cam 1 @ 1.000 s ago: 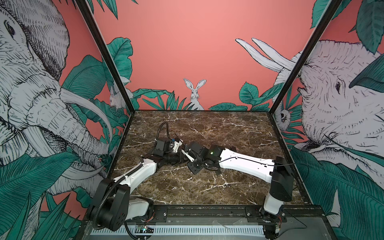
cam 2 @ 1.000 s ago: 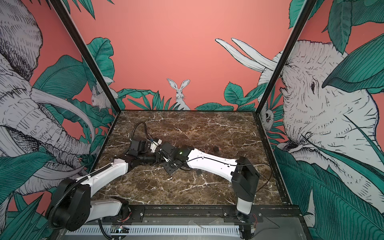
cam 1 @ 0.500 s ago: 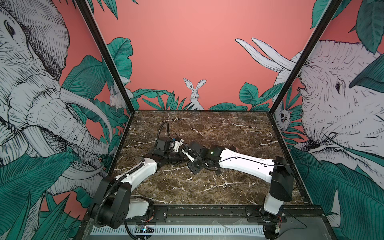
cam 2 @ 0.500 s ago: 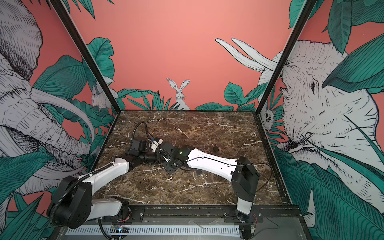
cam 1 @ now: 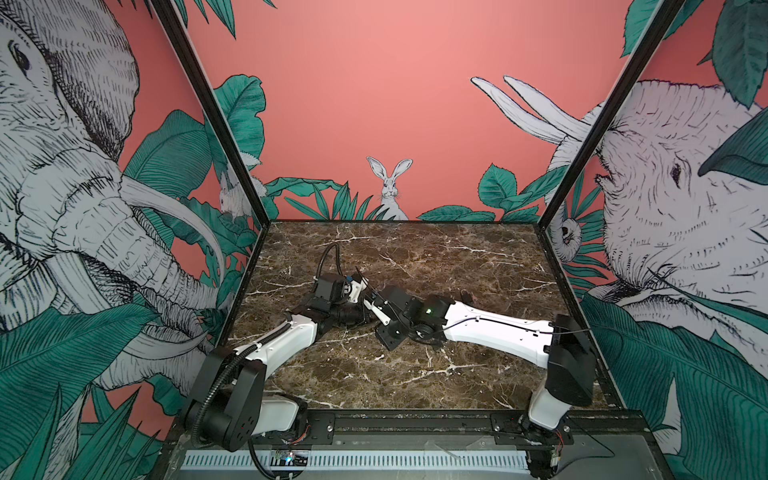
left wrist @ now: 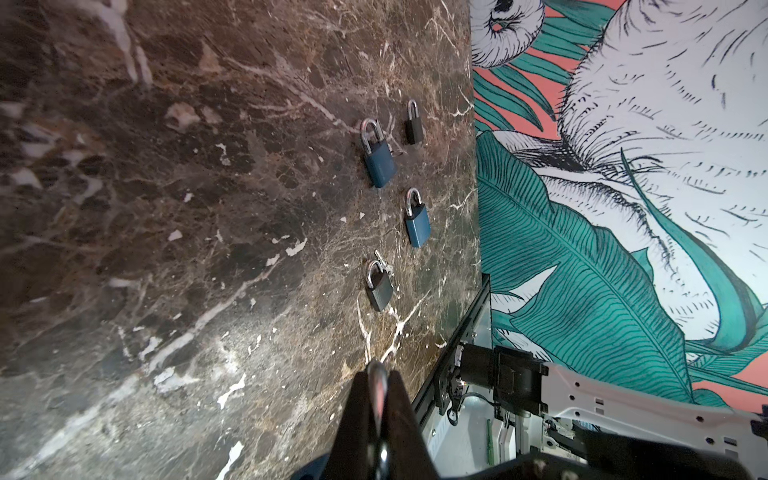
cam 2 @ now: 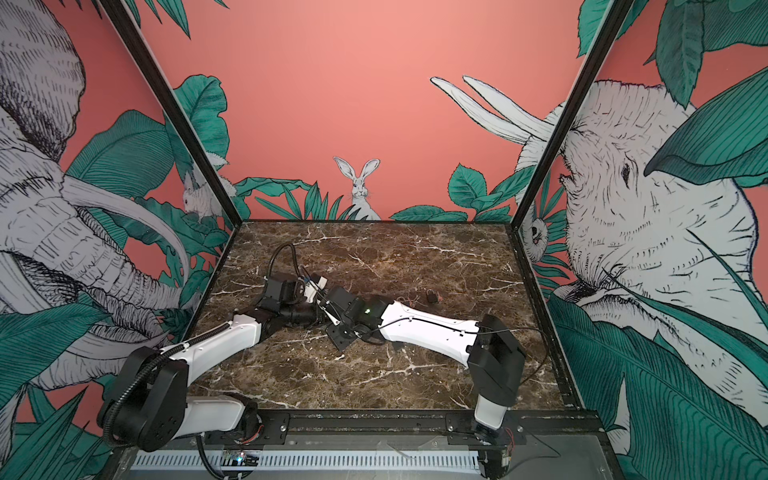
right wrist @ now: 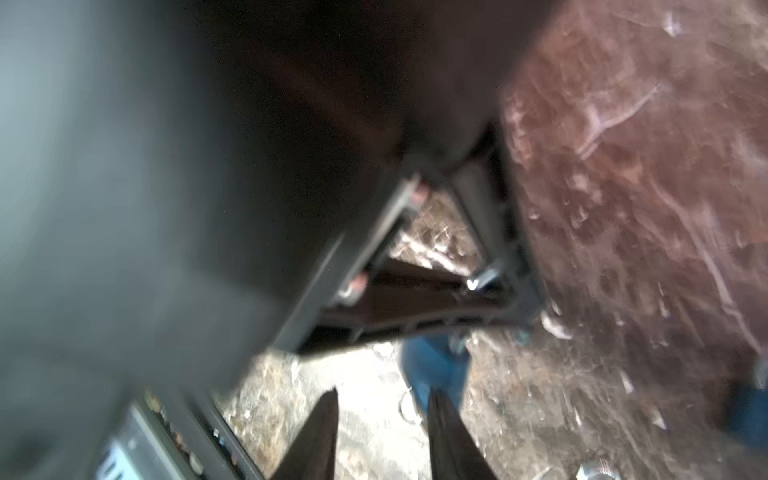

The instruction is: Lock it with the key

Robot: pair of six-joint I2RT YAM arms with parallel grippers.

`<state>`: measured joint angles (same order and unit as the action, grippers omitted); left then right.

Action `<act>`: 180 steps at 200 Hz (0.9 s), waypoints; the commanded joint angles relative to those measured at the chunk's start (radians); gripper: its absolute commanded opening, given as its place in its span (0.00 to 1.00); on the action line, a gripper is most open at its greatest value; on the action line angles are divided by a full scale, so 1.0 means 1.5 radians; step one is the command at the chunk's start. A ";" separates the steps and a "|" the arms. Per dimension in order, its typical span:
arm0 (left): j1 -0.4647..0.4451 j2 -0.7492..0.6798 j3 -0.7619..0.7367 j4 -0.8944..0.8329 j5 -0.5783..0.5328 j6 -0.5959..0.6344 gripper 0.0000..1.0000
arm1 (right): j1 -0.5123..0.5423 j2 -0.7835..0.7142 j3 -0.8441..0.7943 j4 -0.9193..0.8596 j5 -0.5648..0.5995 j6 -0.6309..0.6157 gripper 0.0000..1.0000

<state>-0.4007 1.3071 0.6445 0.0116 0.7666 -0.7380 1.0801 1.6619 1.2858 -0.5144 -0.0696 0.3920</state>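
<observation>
Snugly within left gripper: padlock shackle

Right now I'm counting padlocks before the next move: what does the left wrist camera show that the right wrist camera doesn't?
Only the left wrist view: four padlocks lying on the table, a large blue padlock, a smaller blue padlock, a small black padlock and a dark grey padlock; also the left gripper shut on a metal loop. Only the right wrist view: the right gripper, open, with a blurred blue thing just beyond its tips. Both: the brown marble table.
</observation>
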 commanded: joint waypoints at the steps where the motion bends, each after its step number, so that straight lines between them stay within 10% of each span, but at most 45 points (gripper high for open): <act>1: -0.002 -0.047 0.002 0.026 -0.019 -0.021 0.00 | -0.038 -0.107 -0.095 0.108 -0.067 0.053 0.40; 73: -0.002 -0.104 0.017 0.015 -0.071 -0.072 0.00 | -0.107 -0.248 -0.301 0.327 -0.098 0.061 0.43; 180: -0.035 -0.128 0.083 -0.026 -0.152 -0.161 0.00 | -0.105 -0.208 -0.320 0.469 -0.079 -0.084 0.43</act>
<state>-0.4351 1.1374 0.7197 -0.0216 0.5659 -0.9390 0.9253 1.3224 0.7918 0.1017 -0.1955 0.3309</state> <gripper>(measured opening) 0.087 0.434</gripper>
